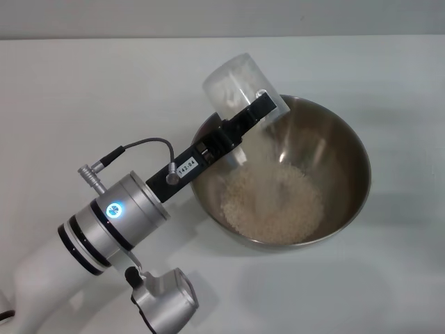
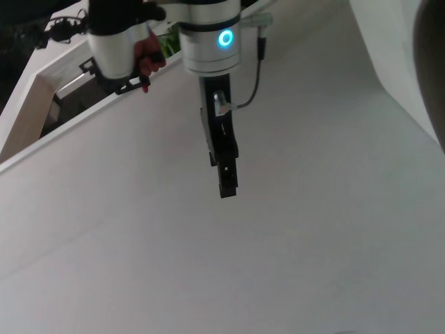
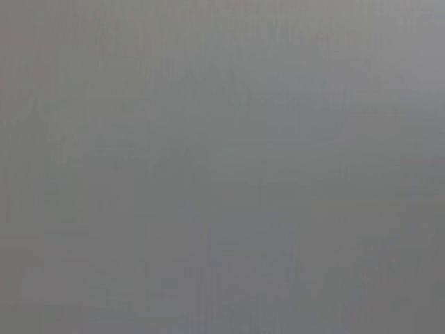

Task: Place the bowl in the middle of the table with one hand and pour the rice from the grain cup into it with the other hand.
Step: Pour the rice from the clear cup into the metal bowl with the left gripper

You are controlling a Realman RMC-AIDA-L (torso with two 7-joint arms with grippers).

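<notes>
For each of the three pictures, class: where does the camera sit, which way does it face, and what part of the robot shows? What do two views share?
Head view: on the head, looking down at the table; the left gripper tips the grain cup over the bowl of rice.
Left wrist view: faces a plain white surface, with a robot arm farther off.
Right wrist view: plain grey only; no body shows.
Shared: nothing can be matched with certainty.

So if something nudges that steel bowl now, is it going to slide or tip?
The bowl would probably slide rather than tip: it looks smooth on the matte table. The rice heaped low inside likely steadies it, though its rounded sides might let it rock.
</notes>
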